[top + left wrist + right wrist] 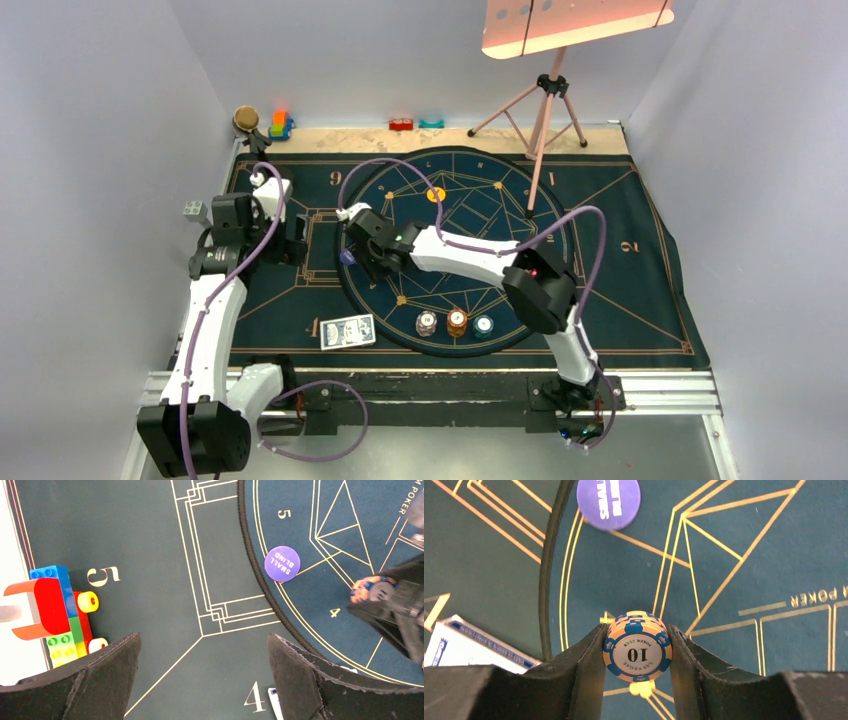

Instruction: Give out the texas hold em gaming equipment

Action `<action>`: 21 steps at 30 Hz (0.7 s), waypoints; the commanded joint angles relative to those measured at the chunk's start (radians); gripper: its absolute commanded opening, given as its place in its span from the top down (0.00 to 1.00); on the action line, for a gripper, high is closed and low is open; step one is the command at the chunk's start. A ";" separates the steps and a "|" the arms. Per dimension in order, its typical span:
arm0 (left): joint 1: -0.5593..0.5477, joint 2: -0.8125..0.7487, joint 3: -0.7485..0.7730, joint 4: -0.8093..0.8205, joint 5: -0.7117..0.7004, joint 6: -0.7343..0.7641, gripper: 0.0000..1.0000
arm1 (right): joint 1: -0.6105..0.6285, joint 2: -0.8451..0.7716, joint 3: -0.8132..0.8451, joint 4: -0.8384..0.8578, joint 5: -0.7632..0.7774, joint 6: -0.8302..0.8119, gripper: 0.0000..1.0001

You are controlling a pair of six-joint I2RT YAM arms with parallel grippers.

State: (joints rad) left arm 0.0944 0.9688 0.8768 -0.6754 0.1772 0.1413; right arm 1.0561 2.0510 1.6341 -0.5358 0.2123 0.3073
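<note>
My right gripper [637, 655] is shut on a small stack of orange-and-blue chips [637, 646] marked 10, held just above the round blue mat. In the top view it [362, 262] is at the circle's left edge, next to the purple "small blind" button [347, 257], which also shows in the right wrist view [608, 502] and the left wrist view [282, 563]. The held chips show in the left wrist view [372, 589]. The card deck [348, 331] lies near the front. Three chip stacks [457, 321] stand on the circle's near part. My left gripper [205, 670] is open and empty above the mat.
An orange button [436, 194] lies on the circle's far part. Toy blocks [60, 610] sit just past the mat's back edge, near its left corner. More blocks [280, 125] and a tripod [545, 100] stand at the back.
</note>
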 commanded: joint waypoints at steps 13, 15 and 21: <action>0.011 0.007 0.009 0.014 -0.005 -0.012 0.00 | -0.022 0.204 0.201 0.110 -0.114 -0.031 0.45; 0.010 0.006 0.007 0.014 -0.005 -0.012 0.00 | -0.021 0.210 0.202 0.107 -0.112 -0.034 0.32; 0.011 0.009 0.009 0.015 -0.005 -0.017 0.00 | -0.026 0.170 0.187 0.096 -0.081 -0.042 0.17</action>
State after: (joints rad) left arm 0.0975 0.9779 0.8768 -0.6750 0.1745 0.1413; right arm 1.0382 2.2639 1.8019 -0.4480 0.1127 0.2813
